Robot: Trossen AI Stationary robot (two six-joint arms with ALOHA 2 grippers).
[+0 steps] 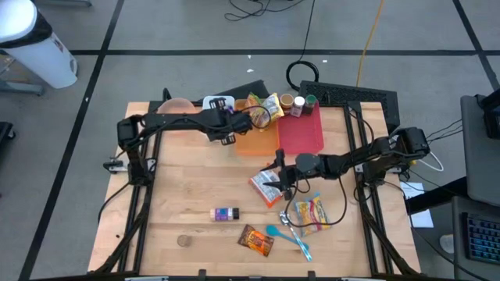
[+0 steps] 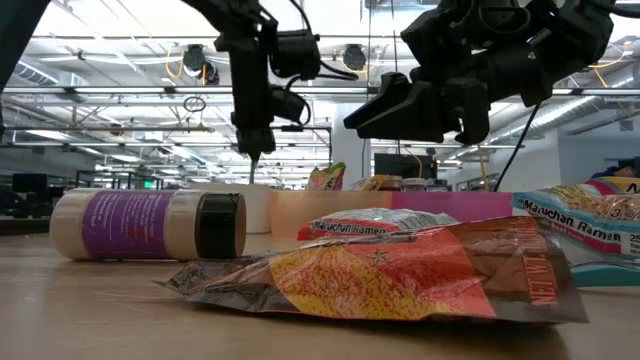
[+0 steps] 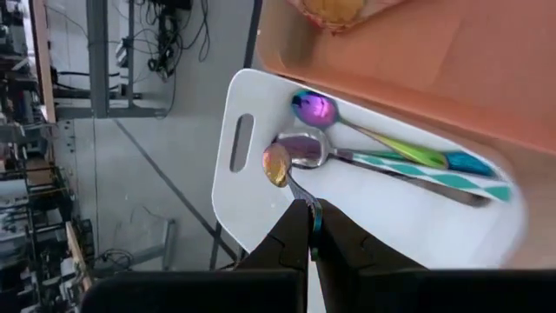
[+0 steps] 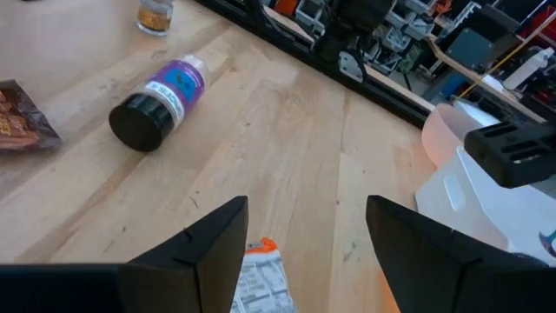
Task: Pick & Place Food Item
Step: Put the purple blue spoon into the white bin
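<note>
The right gripper (image 1: 279, 173) hovers partly open over the middle of the table (image 1: 180, 195), its fingers spread above the ramen pack (image 1: 264, 187), which lies flat just below it, toward 6 o'clock as seen from overhead. The pack's long axis runs roughly from 10 to 4 o'clock, so the jaws would likely need to straddle its short side. This arm is much the nearer to it. The left gripper (image 1: 229, 119) is at the table's far edge, over the white tray (image 3: 252, 187), closed on the handle of a gold spoon (image 3: 278, 165) whose bowl is at the tray beside two other spoons (image 3: 365, 152). At 12 o'clock from the pack sit the orange bin (image 1: 258, 140) and red bin (image 1: 301, 129), with snack bags and jars inside them at their far end. Toward 4 to 8 o'clock lie a spice jar (image 1: 225, 214) on its side, a brown packet (image 1: 256, 240), a blue spoon (image 1: 291, 238) and a noodle bag (image 1: 309, 214). The surface is pale wood planking; beyond it is a grey floor with cables.
</note>
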